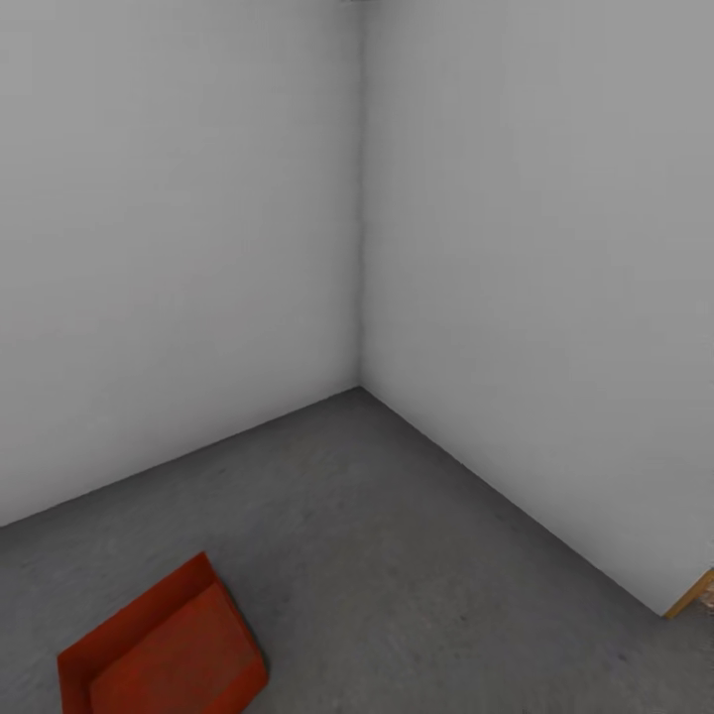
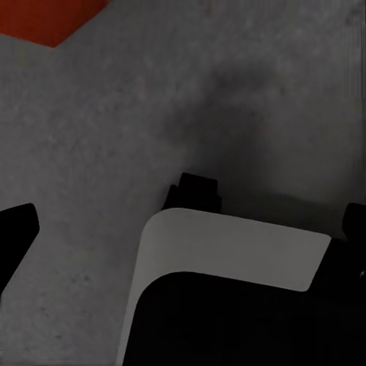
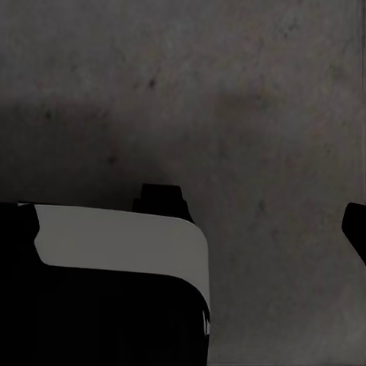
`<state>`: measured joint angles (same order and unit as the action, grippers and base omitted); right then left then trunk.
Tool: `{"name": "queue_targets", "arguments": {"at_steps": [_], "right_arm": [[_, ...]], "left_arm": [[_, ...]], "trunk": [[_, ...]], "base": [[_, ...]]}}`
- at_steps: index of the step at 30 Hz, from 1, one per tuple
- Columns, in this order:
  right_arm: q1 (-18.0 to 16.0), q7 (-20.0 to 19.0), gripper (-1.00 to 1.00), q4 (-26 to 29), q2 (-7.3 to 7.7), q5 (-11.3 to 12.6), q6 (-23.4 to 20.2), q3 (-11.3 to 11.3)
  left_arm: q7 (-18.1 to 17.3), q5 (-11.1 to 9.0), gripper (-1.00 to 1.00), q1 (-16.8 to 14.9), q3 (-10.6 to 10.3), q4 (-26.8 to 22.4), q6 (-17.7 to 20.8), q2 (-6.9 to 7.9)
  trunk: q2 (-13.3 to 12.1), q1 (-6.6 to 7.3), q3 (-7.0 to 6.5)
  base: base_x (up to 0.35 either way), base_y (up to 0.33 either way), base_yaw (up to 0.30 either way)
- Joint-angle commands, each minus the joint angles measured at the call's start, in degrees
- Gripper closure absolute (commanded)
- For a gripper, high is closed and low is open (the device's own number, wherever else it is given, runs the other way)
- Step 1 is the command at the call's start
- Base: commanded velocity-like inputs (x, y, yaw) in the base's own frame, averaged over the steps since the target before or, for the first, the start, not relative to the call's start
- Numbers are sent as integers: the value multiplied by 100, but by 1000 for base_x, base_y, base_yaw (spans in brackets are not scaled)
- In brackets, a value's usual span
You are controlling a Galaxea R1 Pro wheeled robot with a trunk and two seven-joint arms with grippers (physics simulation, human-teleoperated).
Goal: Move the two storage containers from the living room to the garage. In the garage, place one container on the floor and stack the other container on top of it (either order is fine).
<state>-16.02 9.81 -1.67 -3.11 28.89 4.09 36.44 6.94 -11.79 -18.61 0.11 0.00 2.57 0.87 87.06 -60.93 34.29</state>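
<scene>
Black base [image 2: 229,320], pale grey curved panel [image 2: 229,248].

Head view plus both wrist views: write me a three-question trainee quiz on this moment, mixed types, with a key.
1. True or false: the orange-red bin sits on the grey concrete floor.
2. Multiple choice: the two white walls meet where? A) in a corner ahead, B) behind a car, C) at a sofa.
3. How many bins are stacked on that bin?

Key
1. True.
2. A.
3. None; one bin is seen, with nothing on it. The left wrist view catches only its corner.
</scene>
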Motion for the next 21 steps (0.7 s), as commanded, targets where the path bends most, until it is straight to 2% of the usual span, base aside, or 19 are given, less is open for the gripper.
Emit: {"name": "queue_targets", "arguments": {"at_steps": [1, 6, 11, 21], "right_arm": [[-6, 3, -100, -18, -6, 56, 30, 47], [-6, 0, -100, -18, -2, 56, 30, 43], [-6, -89, -100, -18, 3, 56, 30, 39], [-6, -120, -100, -18, 3, 56, 30, 39]], "left_arm": [[10, -34, -100, -3, -2, 0, 16, 0], [10, -35, -100, -3, -2, 0, 16, 0], [10, -34, -100, -3, -2, 0, 16, 0], [10, -34, -100, -3, -2, 0, 16, 0]], "trunk": [[3, 0, -2], [3, 0, -34], [3, 0, -42], [3, 0, -84]], "base": [[0, 0, -178], [0, 0, -171], [0, 0, -55], [0, 0, -241]]}}
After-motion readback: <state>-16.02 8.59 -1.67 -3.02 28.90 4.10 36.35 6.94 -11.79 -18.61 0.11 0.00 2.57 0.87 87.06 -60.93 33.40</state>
